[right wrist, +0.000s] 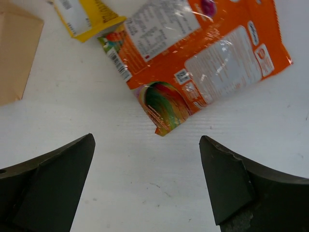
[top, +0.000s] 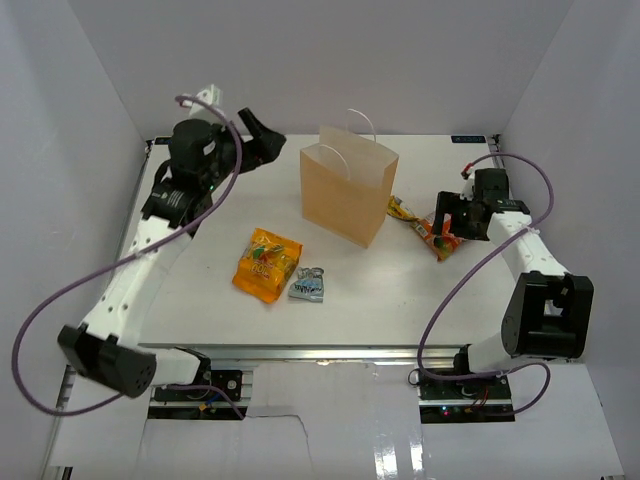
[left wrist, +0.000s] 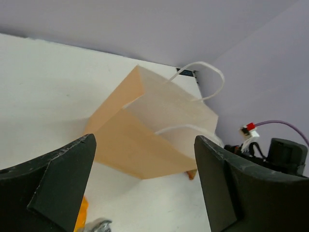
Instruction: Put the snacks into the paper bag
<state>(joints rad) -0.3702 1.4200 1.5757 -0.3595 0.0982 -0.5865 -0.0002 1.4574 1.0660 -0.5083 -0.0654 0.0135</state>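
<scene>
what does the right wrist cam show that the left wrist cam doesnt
Only the right wrist view: an orange snack bag lying flat, printed back up, with the end of a yellow packet next to it.
Only the left wrist view: the paper bag's white cord handles, its open top, and part of the other arm.
Both: the paper bag (only a tan corner in the right view), the white table, and an open, empty gripper: left gripper, right gripper.

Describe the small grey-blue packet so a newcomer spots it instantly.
Find the tall tan kraft paper bag standing centre-scene. Down-left of it in the top view lies a large orange crinkly bag. The small silvery grey-blue packet sits at its right edge, far smaller and not orange.
</scene>
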